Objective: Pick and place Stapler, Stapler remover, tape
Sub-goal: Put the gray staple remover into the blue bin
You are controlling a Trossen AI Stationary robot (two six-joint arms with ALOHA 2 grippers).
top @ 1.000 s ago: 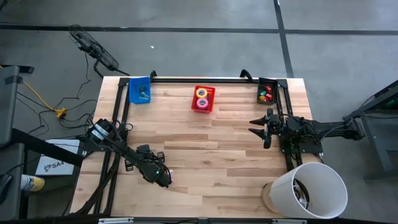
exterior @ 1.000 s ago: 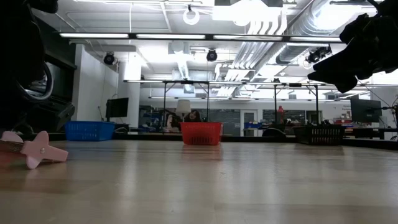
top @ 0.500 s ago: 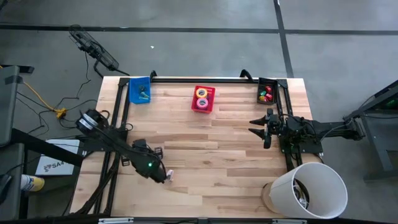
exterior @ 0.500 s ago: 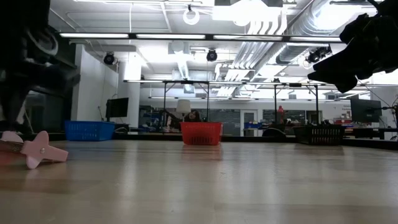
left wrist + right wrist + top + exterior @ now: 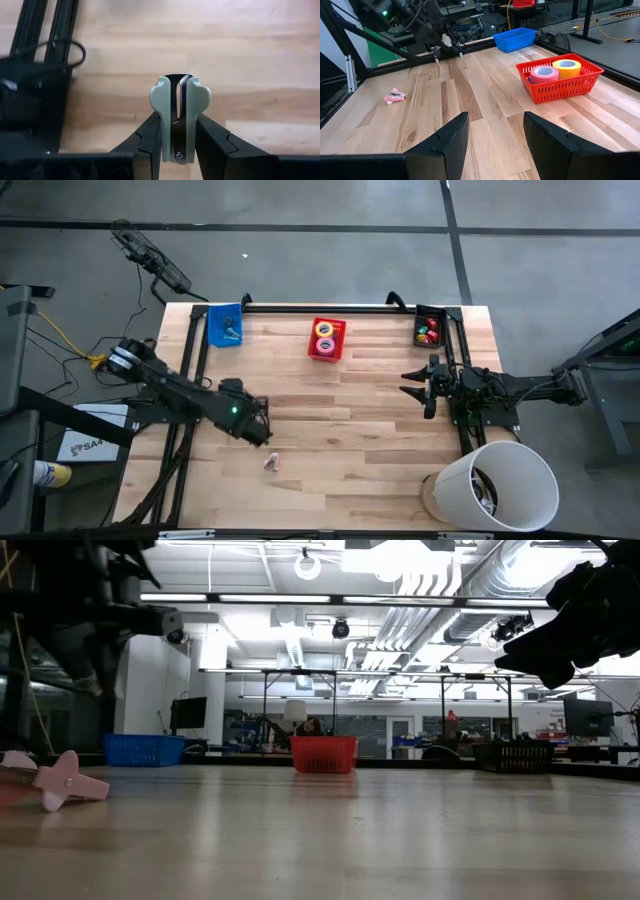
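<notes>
Two staple removers in your view: a pale green stapler remover (image 5: 180,116) pinched between the left gripper (image 5: 258,430) fingers, raised over the table's (image 5: 380,480) 8 o'clock sector; a pink one (image 5: 271,463) lies at 6 o'clock from it. Right gripper (image 5: 418,388) waits at 3 o'clock, fingers spread, empty.

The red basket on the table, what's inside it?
The red basket holds two tape rolls: a yellow roll and a pink roll, side by side. From above they show as open rings. The basket's floor beneath them is covered, so anything lower cannot be seen.
</notes>
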